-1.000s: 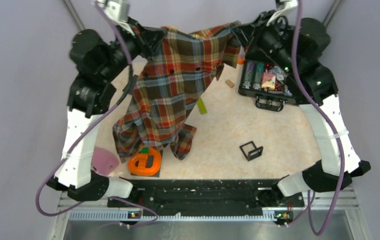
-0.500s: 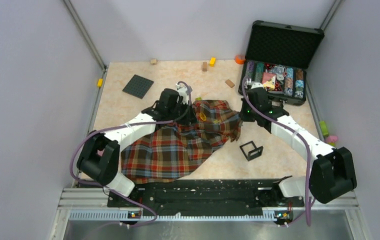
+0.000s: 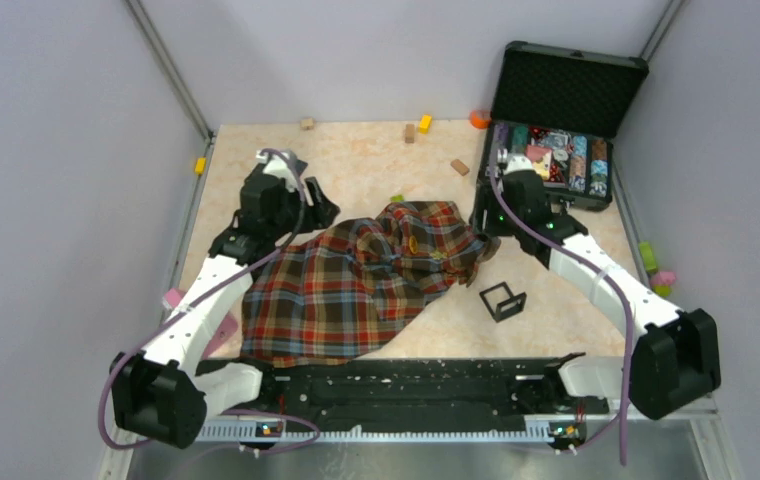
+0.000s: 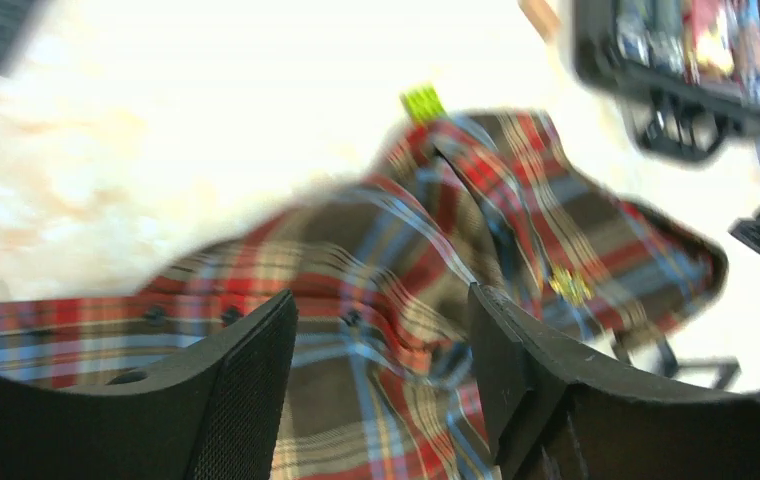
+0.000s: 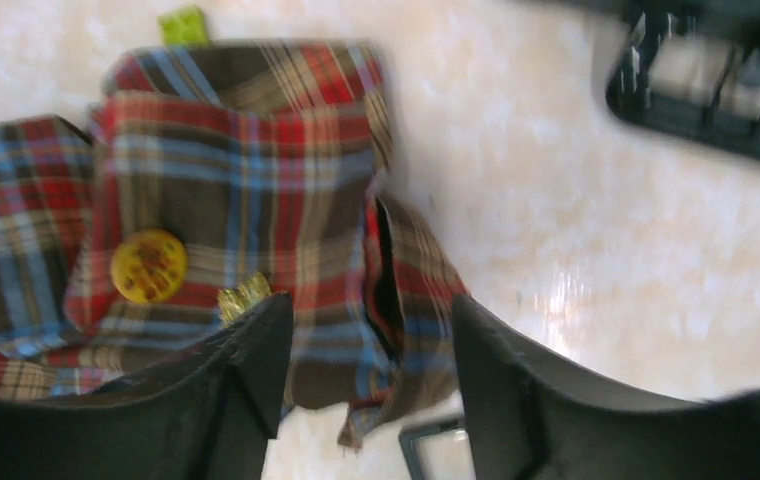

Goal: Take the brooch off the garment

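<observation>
The garment (image 3: 356, 285), a red, brown and blue plaid shirt, lies crumpled on the table. The brooch (image 5: 148, 265), a small round disc that looks yellow here, is on the cloth near the shirt's upper right folds (image 3: 413, 243); a gold sparkly bit (image 5: 244, 295) sits beside it. My left gripper (image 4: 381, 300) hangs open above the shirt's left part with nothing between its fingers, just off the upper left edge (image 3: 318, 212). Open as well, my right gripper (image 5: 371, 305) hovers over the shirt's right edge fold (image 3: 486, 235), a short way right of the brooch.
An open black case (image 3: 556, 160) of poker chips stands at the back right, close behind the right arm. A black wire cube frame (image 3: 502, 300) lies right of the shirt. A black square plate (image 3: 281, 162) and small blocks (image 3: 424, 124) lie at the back.
A second ago both grippers held the shirt up high. It was lowered onto the table; both grippers have opened and let go, and the left arm has pulled back to the left.
</observation>
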`<state>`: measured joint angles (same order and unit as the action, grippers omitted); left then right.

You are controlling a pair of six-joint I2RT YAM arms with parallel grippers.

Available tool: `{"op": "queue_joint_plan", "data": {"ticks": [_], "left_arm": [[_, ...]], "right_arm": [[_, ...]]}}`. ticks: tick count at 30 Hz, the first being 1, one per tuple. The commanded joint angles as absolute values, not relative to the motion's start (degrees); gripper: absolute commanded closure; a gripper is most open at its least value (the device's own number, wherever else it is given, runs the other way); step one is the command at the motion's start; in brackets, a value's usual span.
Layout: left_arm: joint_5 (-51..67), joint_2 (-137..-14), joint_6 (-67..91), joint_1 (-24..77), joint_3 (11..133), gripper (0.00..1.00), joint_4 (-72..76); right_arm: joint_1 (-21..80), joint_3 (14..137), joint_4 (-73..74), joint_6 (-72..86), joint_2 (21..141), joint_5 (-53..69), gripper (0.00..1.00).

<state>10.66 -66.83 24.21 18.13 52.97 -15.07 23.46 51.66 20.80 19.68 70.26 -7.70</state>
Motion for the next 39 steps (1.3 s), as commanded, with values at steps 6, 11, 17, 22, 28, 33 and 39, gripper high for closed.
{"op": "queue_joint_plan", "data": {"ticks": [6,11,17,22,28,33,39], "left_arm": [[0.53,-74.52,26.66,12.0,50.38,0.3,-14.86],[11.57,-78.62,25.66,11.43,48.0,0.28,-11.09],[20.81,-85.96,27.29,9.85,48.91,0.27,-6.71],[24.91,-90.76,28.65,7.59,49.28,0.45,-3.52],[23.74,-88.37,27.05,7.54,51.04,1.0,-4.77],[6.41,-74.96,22.67,10.85,55.75,1.0,-15.91],[-2.1,-63.58,21.03,11.07,57.37,1.0,-14.26]], "right_arm": [[25.39,73.43,19.15,15.81,88.71,-2.23,0.28],[29.33,80.44,20.94,14.79,98.76,2.61,0.28],[31.19,82.83,17.23,17.55,106.39,10.31,0.3],[32.23,86.36,16.83,19.19,113.37,10.83,0.35],[32.34,91.14,16.67,20.33,116.47,8.57,0.97],[31.64,97.29,18.56,18.74,110.98,2.37,1.0],[31.38,104.41,19.85,15.46,105.63,0.18,1.0]]}}
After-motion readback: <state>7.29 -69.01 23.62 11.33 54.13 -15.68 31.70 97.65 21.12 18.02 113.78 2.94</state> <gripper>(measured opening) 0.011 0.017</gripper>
